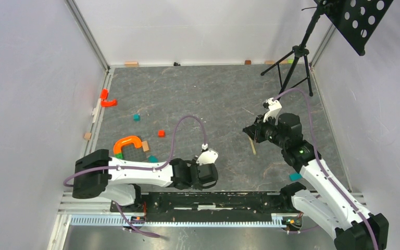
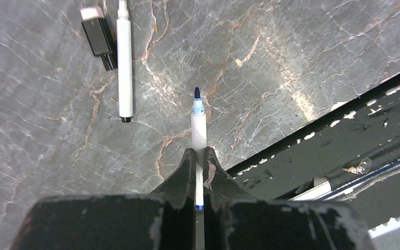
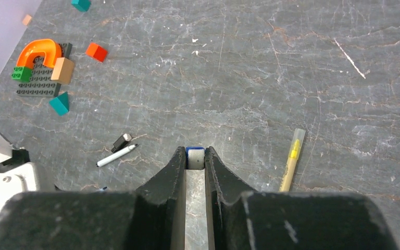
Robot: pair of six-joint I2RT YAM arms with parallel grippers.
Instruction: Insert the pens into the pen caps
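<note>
My left gripper (image 2: 199, 153) is shut on a white pen (image 2: 198, 127) with a blue tip, held just above the floor and pointing away from the jaws. In the top view this gripper (image 1: 208, 177) sits by the near rail. A second white pen (image 2: 125, 62), black-tipped, lies on the floor beside the black cap (image 2: 99, 36). My right gripper (image 3: 194, 153) is shut on the blue cap (image 3: 195, 158), raised over the floor; it shows in the top view (image 1: 250, 130) at centre right. The yellow-olive pen (image 3: 291, 160) lies to its right.
An orange arch (image 3: 40, 51) on a dark studded plate, a tan block, a red cube (image 3: 96, 51) and a teal block (image 3: 60, 103) lie at the left. The black base rail (image 2: 344, 140) runs along the near edge. A tripod (image 1: 294, 62) stands at the back right.
</note>
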